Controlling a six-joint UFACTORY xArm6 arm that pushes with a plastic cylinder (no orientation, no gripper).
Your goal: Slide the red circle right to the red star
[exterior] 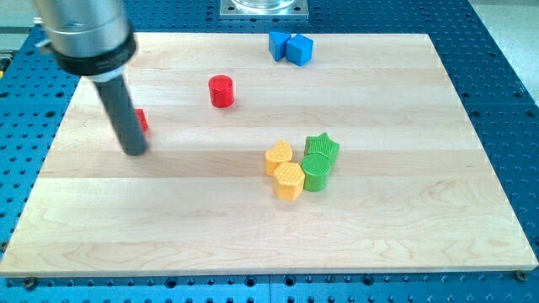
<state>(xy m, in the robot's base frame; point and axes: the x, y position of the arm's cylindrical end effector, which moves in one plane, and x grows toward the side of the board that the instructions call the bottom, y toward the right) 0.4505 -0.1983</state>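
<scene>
The red circle stands on the wooden board in the upper middle of the view. The red star lies to its left and slightly lower, mostly hidden behind my dark rod, with only a sliver showing. My tip rests on the board just below the red star, well left of the red circle and touching neither that I can tell.
A blue triangle and blue cube sit together near the view's top. A cluster below the middle holds a yellow heart, a yellow hexagon, a green star and a green cylinder. The board's edge meets a blue perforated table.
</scene>
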